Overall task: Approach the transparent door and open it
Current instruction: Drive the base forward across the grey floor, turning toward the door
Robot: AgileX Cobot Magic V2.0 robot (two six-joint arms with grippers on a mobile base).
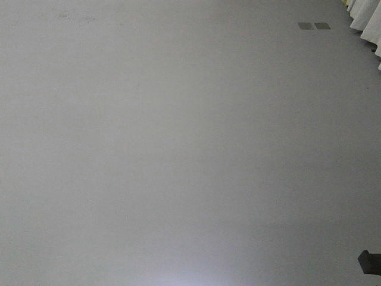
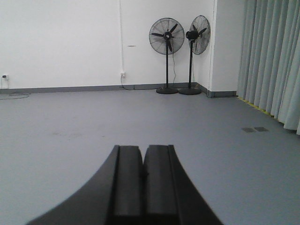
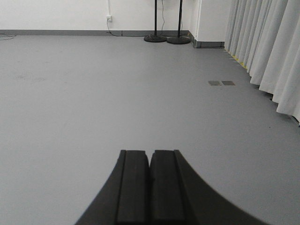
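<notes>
Front view: looks steeply down on a plain grey floor [image 1: 178, 149]. Two small dark floor plates [image 1: 314, 25] far up right, white curtain hem [image 1: 366, 18] just right of them.

Left wrist view: shows a white wall [image 2: 61, 42] and, alone of the views, the heads of two black pedestal fans [image 2: 167, 37], beyond the floor plates [image 2: 254, 129]. Left gripper [image 2: 143, 149] held level, aimed at the wall, black pads pressed together, holding nothing.

Right wrist view: pitched lower, cuts the fans to poles and bases [image 3: 155, 39]. Right gripper [image 3: 150, 153] level too, pads closed together, empty.

Transparent door appears in none of these views; facing and long axis cannot be told.
</notes>
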